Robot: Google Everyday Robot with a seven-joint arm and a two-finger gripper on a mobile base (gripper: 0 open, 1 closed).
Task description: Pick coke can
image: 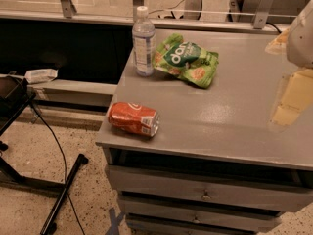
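The coke can [134, 119] lies on its side near the front left corner of the grey cabinet top [230, 121]. It is orange-red with white script and a silver end facing right. My gripper [292, 98] shows as pale cream shapes at the right edge of the camera view, over the right side of the cabinet top. It is far to the right of the can and holds nothing that I can see.
A clear plastic water bottle [143, 42] stands upright at the back left of the top. A green snack bag [187, 59] lies just right of it. Drawers [205, 194] face front below. A black stand and cable [63, 187] are on the floor at left.
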